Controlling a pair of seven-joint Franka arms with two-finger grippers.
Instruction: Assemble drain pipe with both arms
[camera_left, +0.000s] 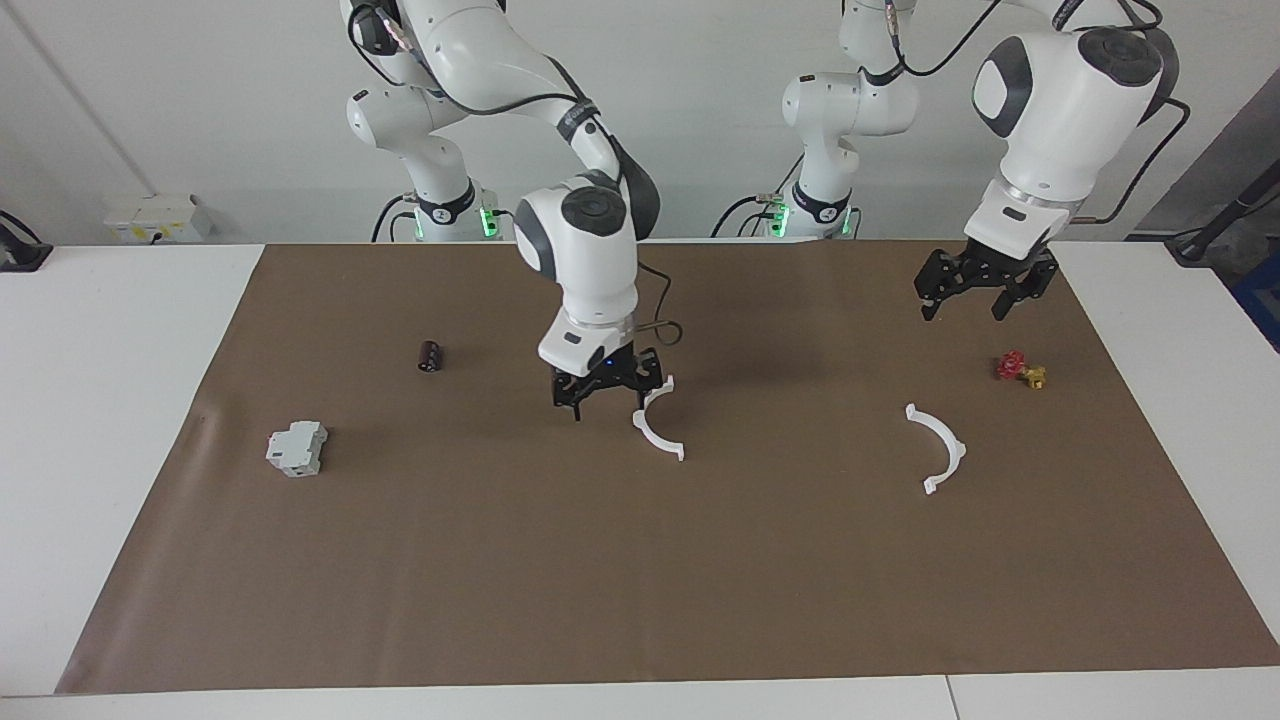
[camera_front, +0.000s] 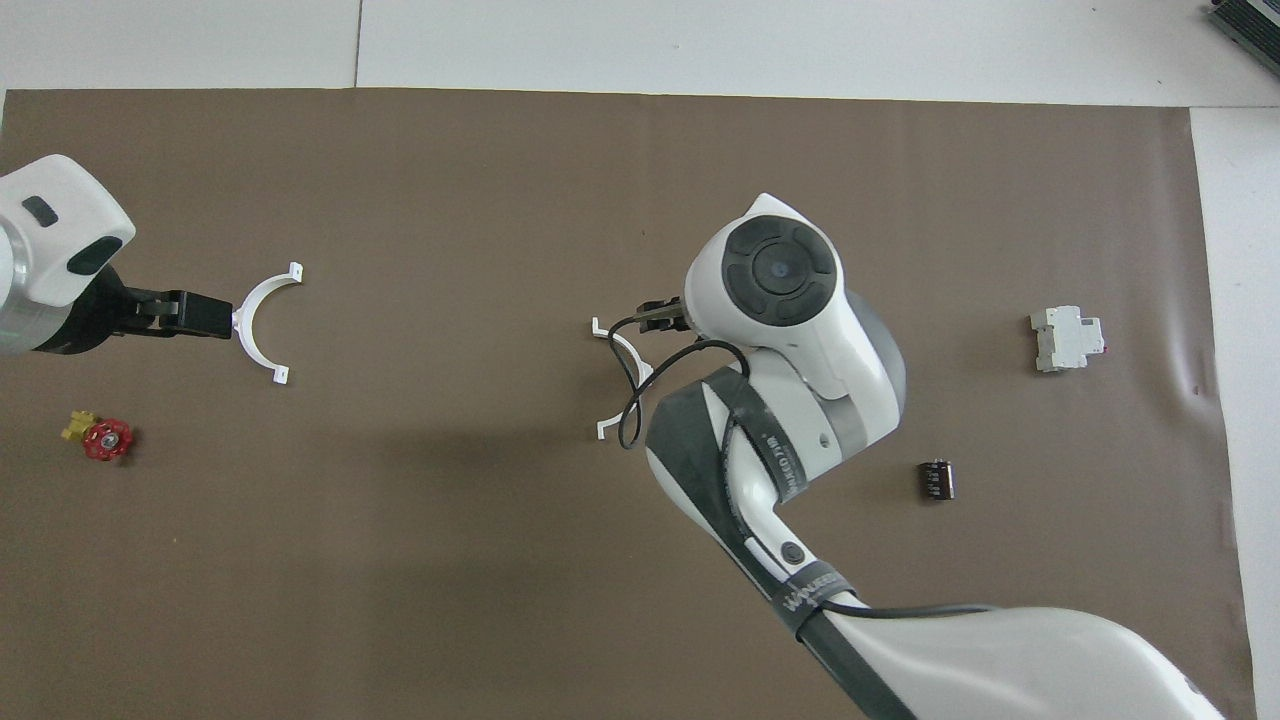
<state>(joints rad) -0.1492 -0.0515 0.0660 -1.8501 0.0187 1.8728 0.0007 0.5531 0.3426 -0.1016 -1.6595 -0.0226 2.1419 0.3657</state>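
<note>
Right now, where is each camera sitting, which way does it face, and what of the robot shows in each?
Facing view: high across the table, looking at the robots; shows both arms partly, cut off by the top edge, bases at top, left end effector and right end effector raised, open.
Overhead view: high above the robots' end, looking steeply down; left arm enters from the left, right arm from the bottom.
Shared: brown mat, two white half rings, grey block, red valve.

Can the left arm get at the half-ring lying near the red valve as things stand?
Probably yes. The left gripper hangs open above the mat, and nothing lies on or against that half-ring. The red valve sits apart from it, nearer the robots, and the right gripper is at mid-table.
</note>
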